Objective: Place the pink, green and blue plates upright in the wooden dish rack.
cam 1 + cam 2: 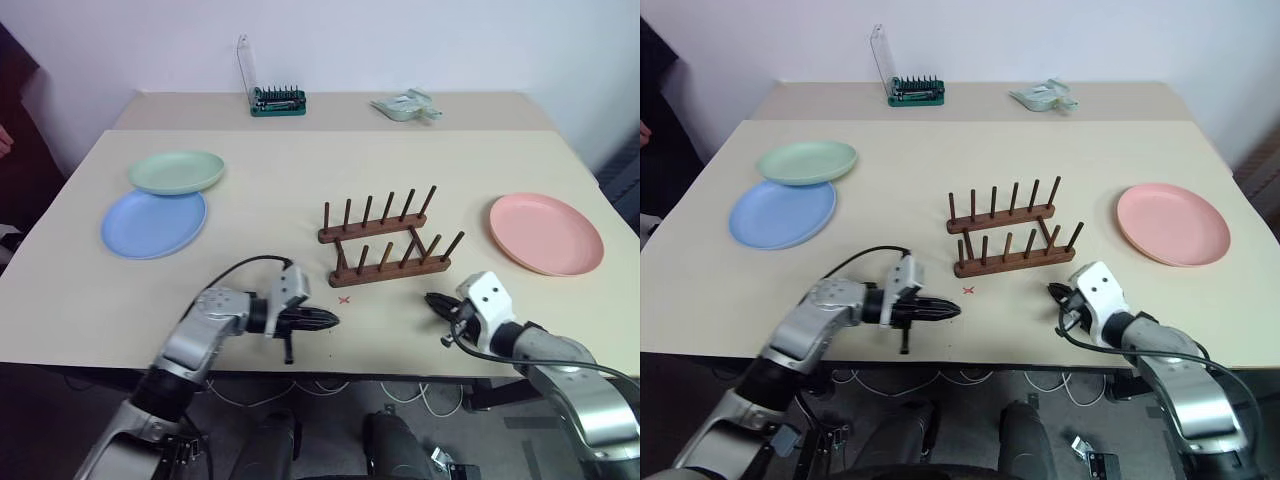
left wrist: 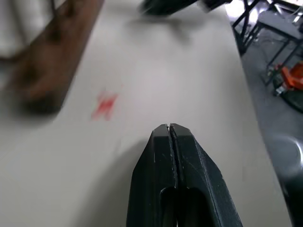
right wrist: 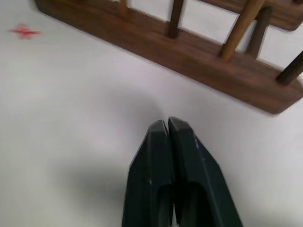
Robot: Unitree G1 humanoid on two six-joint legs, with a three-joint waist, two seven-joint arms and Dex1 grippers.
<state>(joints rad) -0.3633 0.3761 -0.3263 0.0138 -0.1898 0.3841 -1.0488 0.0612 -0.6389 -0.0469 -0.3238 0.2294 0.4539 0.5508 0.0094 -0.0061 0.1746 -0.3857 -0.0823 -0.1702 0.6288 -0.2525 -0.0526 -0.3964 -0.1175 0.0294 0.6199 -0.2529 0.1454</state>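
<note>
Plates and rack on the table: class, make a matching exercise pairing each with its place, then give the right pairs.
Things:
1. pink plate
2. green plate
3. blue plate
4. rack

Places:
A. middle of the table
B. far left, its near edge over another plate's rim
C. alone on the right
D. left, nearest the robot of the two plates there

Pairs: 1-C, 2-B, 3-D, 4-A

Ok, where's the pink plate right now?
The pink plate lies flat on the table's right side in the head views, right of the wooden dish rack, apart from it.
</note>
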